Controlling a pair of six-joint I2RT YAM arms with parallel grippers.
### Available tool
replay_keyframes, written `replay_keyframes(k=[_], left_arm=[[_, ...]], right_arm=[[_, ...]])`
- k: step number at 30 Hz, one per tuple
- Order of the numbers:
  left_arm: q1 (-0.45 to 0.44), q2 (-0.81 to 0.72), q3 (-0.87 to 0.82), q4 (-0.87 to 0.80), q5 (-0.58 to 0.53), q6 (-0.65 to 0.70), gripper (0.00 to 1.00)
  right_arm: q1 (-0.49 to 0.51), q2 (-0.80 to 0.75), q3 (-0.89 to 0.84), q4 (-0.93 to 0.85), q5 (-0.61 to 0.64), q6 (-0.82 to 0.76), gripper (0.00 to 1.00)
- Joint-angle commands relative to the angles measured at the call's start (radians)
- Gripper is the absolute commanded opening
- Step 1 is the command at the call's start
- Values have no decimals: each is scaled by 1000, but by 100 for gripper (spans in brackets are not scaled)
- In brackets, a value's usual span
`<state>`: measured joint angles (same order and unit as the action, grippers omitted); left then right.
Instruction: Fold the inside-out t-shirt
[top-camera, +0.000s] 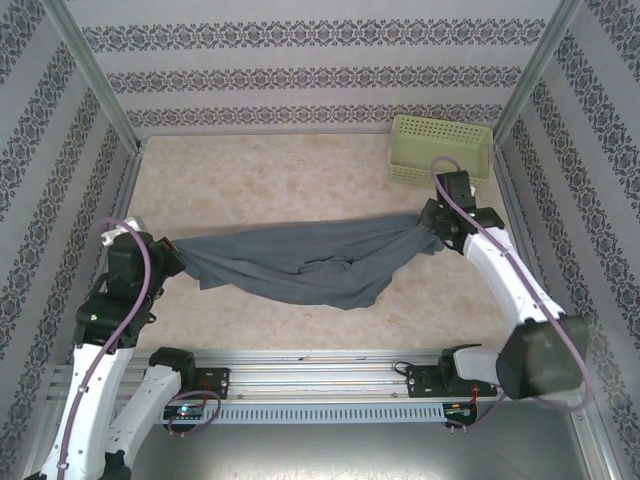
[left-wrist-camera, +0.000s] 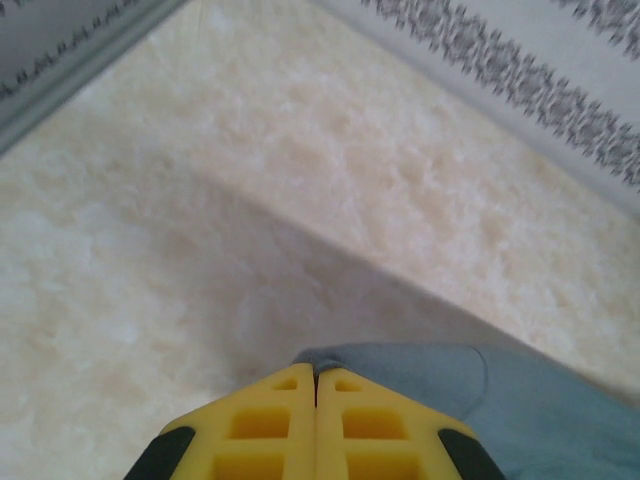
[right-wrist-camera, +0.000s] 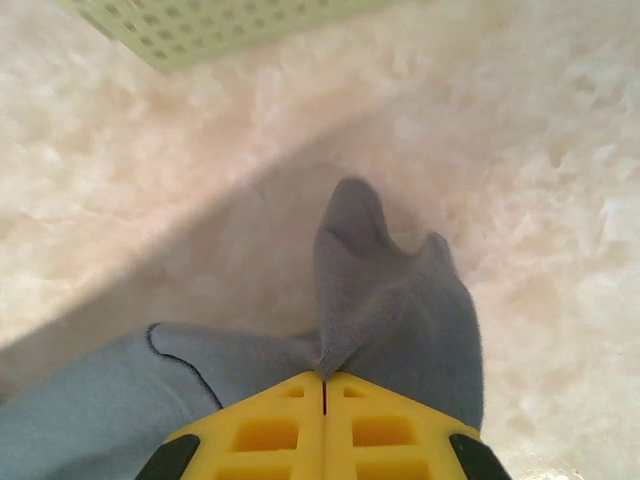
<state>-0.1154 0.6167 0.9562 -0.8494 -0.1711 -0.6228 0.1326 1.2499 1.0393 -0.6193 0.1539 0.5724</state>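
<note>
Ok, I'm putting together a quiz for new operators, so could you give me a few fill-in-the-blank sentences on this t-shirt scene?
1. The left fingers and right fingers are both ____ on the t-shirt, which spans between them.
2. The basket stands at the far ____ corner of the table.
3. Both pairs of fingers are coloured ____.
Missing words: shut; right; yellow.

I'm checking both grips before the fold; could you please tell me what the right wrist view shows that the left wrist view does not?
Right wrist: a corner of the green basket and the right gripper with t-shirt cloth peaking beyond it. Left wrist: the patterned wall and the left gripper. Both: yellow jaws shut on the blue-grey t-shirt over the table.
</note>
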Motion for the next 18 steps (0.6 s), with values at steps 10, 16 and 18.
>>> replay_keyframes(k=[10,16,18], left_arm=[[15,-66,201,2,-254,106,0],[13,59,130,-32,-84,100,0],[14,142,81,-35,5,94,0]], right_arm=[[-24,-331,41,-87,3,12,0],[-24,-315,-156,-9,-114,94,0],[-24,-266,-237,18,-120,114,0]])
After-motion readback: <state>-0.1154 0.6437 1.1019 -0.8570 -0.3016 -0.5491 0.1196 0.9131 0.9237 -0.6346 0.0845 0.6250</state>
